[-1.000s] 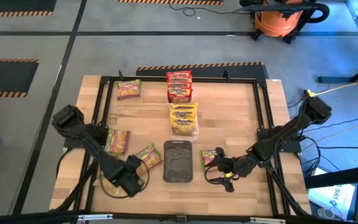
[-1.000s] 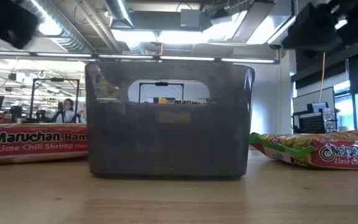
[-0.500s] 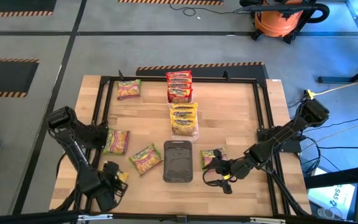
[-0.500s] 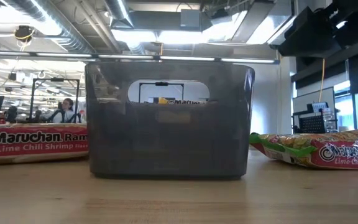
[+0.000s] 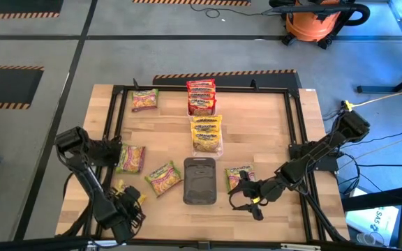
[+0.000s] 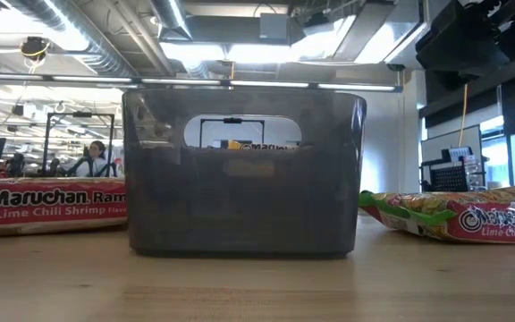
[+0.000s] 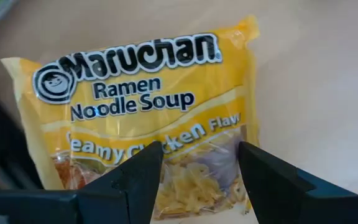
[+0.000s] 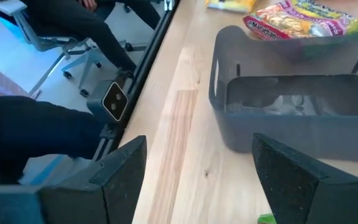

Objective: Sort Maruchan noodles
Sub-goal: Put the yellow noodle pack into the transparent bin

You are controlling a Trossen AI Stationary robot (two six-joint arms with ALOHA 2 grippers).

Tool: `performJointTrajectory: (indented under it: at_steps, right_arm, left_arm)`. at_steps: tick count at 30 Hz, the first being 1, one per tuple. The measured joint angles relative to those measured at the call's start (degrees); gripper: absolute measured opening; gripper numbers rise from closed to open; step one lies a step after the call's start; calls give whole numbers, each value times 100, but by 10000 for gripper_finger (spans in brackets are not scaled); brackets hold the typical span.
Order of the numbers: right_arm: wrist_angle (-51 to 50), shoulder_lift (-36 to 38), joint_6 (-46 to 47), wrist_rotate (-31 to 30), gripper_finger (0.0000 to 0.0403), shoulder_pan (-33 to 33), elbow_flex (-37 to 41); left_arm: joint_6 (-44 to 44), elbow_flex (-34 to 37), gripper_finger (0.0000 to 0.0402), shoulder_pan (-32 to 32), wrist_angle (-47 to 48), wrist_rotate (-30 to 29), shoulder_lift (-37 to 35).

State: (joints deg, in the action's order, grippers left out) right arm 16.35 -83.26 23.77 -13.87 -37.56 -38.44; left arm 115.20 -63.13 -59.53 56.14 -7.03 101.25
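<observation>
Maruchan noodles lie spread over the wooden desk (image 5: 257, 125): a red stack (image 5: 201, 97) at the far edge, a yellow stack (image 5: 206, 134) just nearer, and a dark grey bin (image 5: 200, 180) in front of that. Green-and-pink packets sit at the far left (image 5: 144, 100), at the left rail (image 5: 130, 158), just left of the bin (image 5: 162, 178) and just right of it (image 5: 239, 176).

One yellow packet (image 7: 148, 118), labelled creamy chicken flavour, lies at the near left corner of the desk. The left tool (image 7: 197, 174) hangs over it, its fingers spread to either side of the packet's lower half; whether they touch it cannot be told. A second ago this tool was beside the green-and-pink packet left of the bin; since then it has swung out to the near left corner and moved only slightly in the last half second.

The right tool (image 5: 246, 197) sits open by the packet right of the bin, holding nothing, and has barely shifted. No packet has moved.
</observation>
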Motion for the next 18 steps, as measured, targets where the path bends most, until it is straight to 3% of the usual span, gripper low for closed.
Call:
performJointTrajectory:
  at_steps: [5, 12, 18]
  right_arm:
    - [84, 0, 162, -6, 269, 7, 0]
    - [79, 0, 840, -2, 269, 2, 0]
    - [212, -51, 1204, -6, 269, -40, 0]
  left_arm:
    - [-548, -9, 208, 1, -784, -548, -2]
    - [-2012, 17, 208, 100, -1914, -1586, 80]
    - [-3101, 1, 208, 371, -2926, -1934, 384]
